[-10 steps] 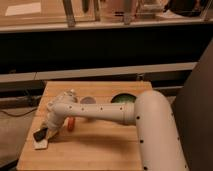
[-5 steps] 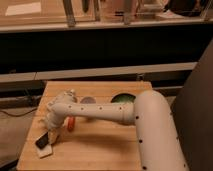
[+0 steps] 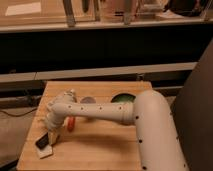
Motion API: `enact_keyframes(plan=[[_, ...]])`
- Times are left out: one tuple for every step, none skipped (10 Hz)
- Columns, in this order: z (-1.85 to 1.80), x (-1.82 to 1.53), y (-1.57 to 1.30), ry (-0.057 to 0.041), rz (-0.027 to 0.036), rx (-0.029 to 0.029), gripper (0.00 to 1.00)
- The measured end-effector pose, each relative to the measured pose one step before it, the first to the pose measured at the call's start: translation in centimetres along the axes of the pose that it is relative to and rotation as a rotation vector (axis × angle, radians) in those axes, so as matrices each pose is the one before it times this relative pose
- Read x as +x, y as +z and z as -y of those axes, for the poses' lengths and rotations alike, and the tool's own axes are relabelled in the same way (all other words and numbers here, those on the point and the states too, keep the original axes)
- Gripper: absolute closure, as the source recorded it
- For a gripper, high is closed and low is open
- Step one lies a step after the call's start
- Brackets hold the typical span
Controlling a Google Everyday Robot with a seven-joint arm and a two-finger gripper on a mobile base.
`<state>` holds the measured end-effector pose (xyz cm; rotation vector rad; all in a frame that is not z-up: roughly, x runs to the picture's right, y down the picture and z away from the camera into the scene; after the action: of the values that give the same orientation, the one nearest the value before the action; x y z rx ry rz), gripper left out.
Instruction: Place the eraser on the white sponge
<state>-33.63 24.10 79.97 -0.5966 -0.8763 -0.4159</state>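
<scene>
One eraser is seen resting at the far edge of the one white sponge. The gripper is just right of the sponge, and whether it is wide or narrow cannot be told. One orange-red item lies farther right, and one green bowl is well beyond it.

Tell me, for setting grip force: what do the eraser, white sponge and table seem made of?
The eraser: dark matte block, probably rubber. The white sponge: flat pale pad, likely foam; no pores visible. The table: light wood, judging by its tan colour. The tool hovers beside the eraser.
</scene>
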Motion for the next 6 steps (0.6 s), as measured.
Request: enact_keyframes(plan=[[0.048, -0.149, -0.209, 0.01337, -0.01209, -0.00759, 0.2], [0.097, -0.26, -0.295, 0.00652, -0.00777, -0.00367, 0.2], [0.011, -0.356, -0.33, 0.00918, -0.00806, -0.00689, 0.2], [-0.13, -0.111, -0.159, 0.01226, -0.00353, -0.00703, 0.2], [-0.222, -0.059, -0.173, 0.01855, -0.00315, -0.00776, 0.2], [-0.285, -0.051, -0.059, 0.01417, -0.00174, -0.00719, 0.2]])
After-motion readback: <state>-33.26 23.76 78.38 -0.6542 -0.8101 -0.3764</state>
